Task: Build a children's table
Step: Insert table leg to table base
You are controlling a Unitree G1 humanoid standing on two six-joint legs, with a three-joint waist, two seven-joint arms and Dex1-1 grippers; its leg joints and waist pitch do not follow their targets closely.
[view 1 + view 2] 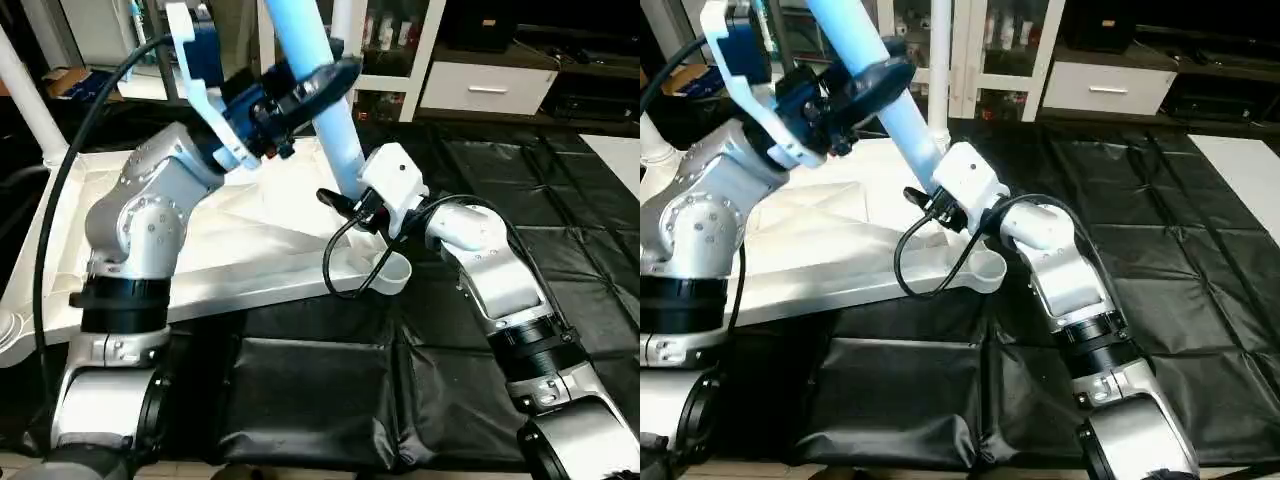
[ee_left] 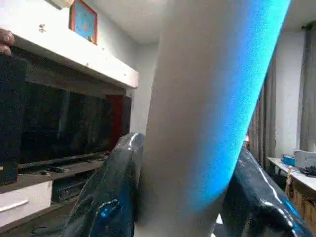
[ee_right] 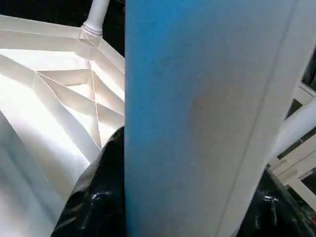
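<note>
A light, stiff, slippery-looking leg (image 1: pixel 330 110) is being clamped between the fingers of the left gripper (image 1: pixel 305 90) and, lower down, the right gripper (image 1: pixel 352 205), over the tabletop's (image 1: pixel 270 240) corner socket (image 1: pixel 390 272).

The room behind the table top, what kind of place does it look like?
Probably a home living room, used as a work area. Behind the upturned table top stand a white cabinet with glass doors, a low white drawer unit and, in the left wrist view, a large dark television. Black sheeting covers the floor.
</note>
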